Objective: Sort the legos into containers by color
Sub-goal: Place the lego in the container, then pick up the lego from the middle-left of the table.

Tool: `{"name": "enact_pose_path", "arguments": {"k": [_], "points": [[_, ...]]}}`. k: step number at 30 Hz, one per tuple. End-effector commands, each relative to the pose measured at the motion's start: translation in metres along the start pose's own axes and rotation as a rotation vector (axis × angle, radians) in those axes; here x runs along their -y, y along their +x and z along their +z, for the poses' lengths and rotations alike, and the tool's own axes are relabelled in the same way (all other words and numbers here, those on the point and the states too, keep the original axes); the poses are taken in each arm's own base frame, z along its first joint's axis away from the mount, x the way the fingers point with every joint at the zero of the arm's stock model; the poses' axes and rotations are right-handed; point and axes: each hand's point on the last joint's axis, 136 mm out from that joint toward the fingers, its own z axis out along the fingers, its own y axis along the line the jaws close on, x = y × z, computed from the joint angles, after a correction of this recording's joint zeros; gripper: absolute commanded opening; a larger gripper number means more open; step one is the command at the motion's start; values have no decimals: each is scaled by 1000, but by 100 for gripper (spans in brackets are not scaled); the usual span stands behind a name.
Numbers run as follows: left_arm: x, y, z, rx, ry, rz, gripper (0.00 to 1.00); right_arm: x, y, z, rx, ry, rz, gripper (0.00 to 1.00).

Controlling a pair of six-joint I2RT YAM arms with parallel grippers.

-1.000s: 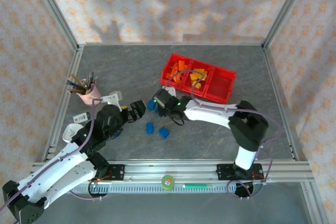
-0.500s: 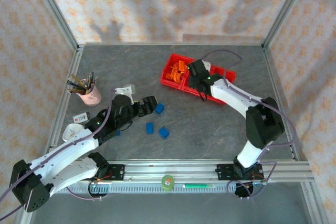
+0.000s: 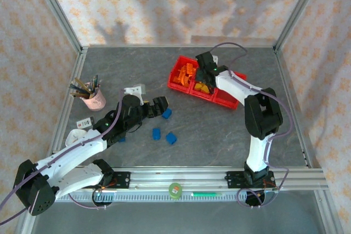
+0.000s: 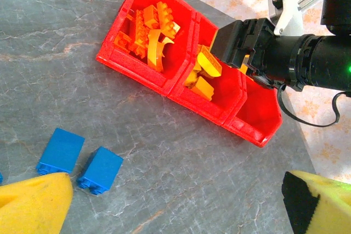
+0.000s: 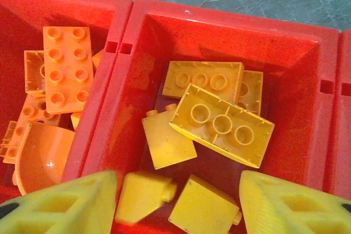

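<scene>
Overhead, right gripper [image 3: 204, 75] has swung from the middle of the table [image 3: 236, 141] to the containers [image 3: 224, 98] toward its far edge. Left wrist: left gripper [image 4: 175, 190] spread wide, blue legos [image 4: 60, 150] beside one finger. Right wrist: jaws apart over yellow legos [image 5: 222, 124] in the middle bin [image 5: 285, 47].

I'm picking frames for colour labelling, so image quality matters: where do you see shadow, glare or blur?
Top external: arm shadows fall on the back wall. Left wrist: blue legos crisp, pads of the left gripper soft at the bottom corners. Right wrist: yellow legos sharp except a blurred one by the left finger, a glare spot on the curved orange piece, pads of the right gripper blurred.
</scene>
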Motion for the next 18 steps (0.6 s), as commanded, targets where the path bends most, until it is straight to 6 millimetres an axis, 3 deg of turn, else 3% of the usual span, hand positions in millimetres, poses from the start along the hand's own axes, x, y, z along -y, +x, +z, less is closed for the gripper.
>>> {"name": "enact_pose_path", "arguments": {"k": [1, 12, 18], "points": [[9, -19, -11, 62, 24, -9, 99, -19, 0, -36, 36, -77, -38, 62], [-24, -21, -56, 126, -81, -58, 99, -111, 77, -99, -23, -370, -164, 68], [-45, -20, -82, 152, -157, -94, 99, -164, 110, -107, -57, -432, -252, 67]]}}
